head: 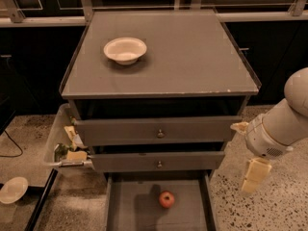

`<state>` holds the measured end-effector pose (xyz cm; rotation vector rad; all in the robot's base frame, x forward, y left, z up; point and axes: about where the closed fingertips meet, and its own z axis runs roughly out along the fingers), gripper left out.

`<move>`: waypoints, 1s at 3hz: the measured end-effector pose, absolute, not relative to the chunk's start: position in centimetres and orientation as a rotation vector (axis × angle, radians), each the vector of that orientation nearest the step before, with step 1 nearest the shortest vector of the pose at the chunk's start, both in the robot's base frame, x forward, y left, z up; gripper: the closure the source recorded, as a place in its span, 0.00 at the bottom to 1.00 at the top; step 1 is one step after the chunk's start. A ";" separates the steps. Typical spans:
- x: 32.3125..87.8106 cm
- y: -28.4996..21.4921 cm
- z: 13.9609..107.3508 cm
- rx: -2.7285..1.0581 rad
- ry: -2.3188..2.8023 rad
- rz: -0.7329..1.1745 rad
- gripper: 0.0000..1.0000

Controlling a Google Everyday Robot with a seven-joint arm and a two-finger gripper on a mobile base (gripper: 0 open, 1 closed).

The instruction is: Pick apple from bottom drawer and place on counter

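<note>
The small red apple (167, 199) lies on the flat grey floor of the bottom drawer (130, 206), which is pulled out below two knobbed drawers. The counter (192, 57) is the large grey top of the cabinet, with small chips in its front rim. My gripper (252, 177) hangs at the right of the cabinet, beside the drawer fronts, to the right of and above the apple and apart from it. It holds nothing that I can see.
A white bowl (125, 50) stands on the counter at the back left. A clear bin (62, 148) with scraps hangs at the cabinet's left side. A white plate (12, 190) lies on the floor at the left. Speckled floor lies to the right.
</note>
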<state>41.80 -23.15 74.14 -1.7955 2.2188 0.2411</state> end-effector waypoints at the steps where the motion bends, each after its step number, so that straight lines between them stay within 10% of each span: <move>1: 41.8 -23.1 74.1 -1.796 2.218 0.242 0.00; 3: 41.1 -21.6 64.8 -1.735 2.170 0.435 0.00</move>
